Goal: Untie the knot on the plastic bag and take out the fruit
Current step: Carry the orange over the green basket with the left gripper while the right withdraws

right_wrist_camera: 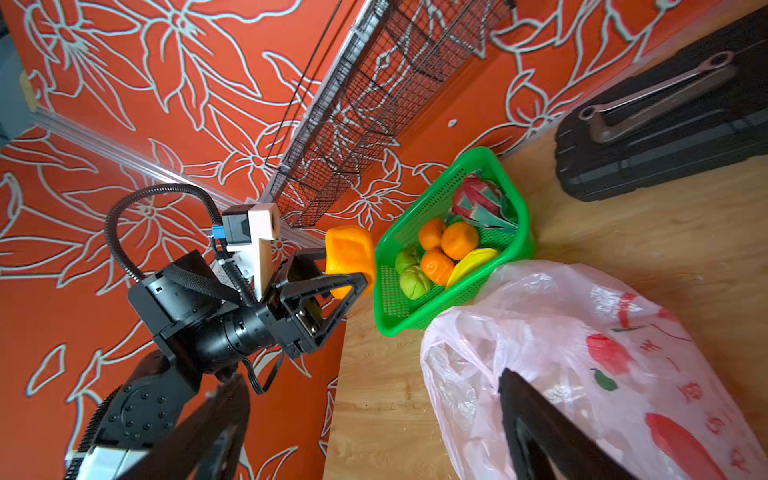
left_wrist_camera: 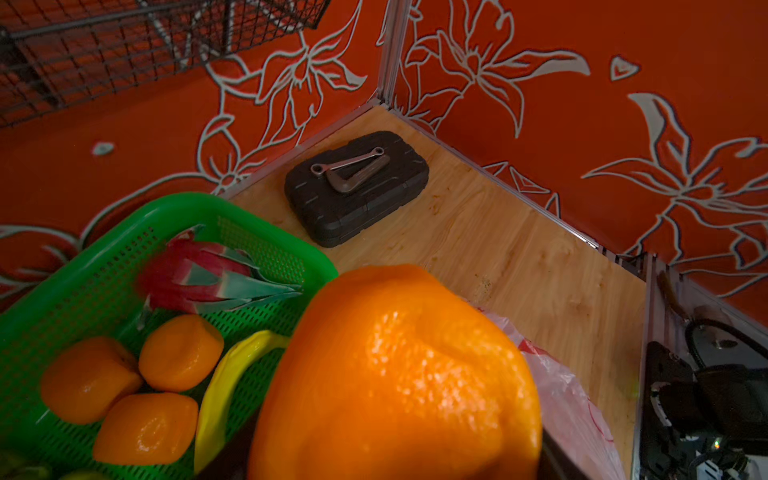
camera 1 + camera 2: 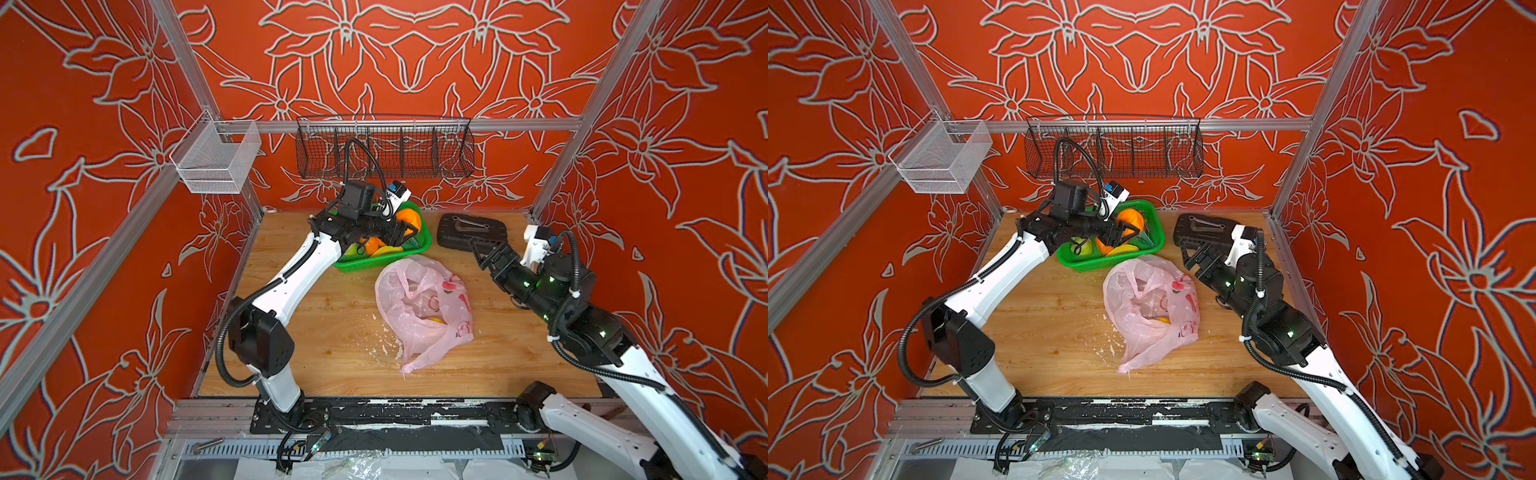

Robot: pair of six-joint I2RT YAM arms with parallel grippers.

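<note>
Red walls (image 3: pixel 104 124) with grey flower outlines close a wooden table (image 3: pixel 316 332) on three sides. On the back wall hangs a black wire basket (image 3: pixel 386 151), and on the left rail hangs a white mesh basket (image 3: pixel 216 160).

The plastic bag (image 3: pixel 424 307) lies crumpled near the middle of the table. A yellow-orange fruit (image 3: pixel 436 321) shows through its thin pink plastic. Small white crumbs (image 3: pixel 386 345) are scattered on the wood just beside the bag's left edge.

The left gripper (image 3: pixel 405 232) is well apart from the bag. In both top views it is raised over the green basket (image 3: pixel 374 266), which stands just behind the bag. It is clenched on a large orange fruit (image 1: pixel 349 249), with one finger on each side of it. In the basket lie three small oranges (image 2: pixel 180 353), a banana (image 2: pixel 224 382), a dragon fruit (image 2: pixel 195 270) and two green apples (image 1: pixel 413 282).

The right gripper (image 3: pixel 482 253) is near the bag's far right side. Its jaws are spread wide and hold nothing. Behind it, in the far right corner of the table, a black case (image 3: pixel 449 239) lies flat with a wrench (image 2: pixel 347 160) on its lid.
</note>
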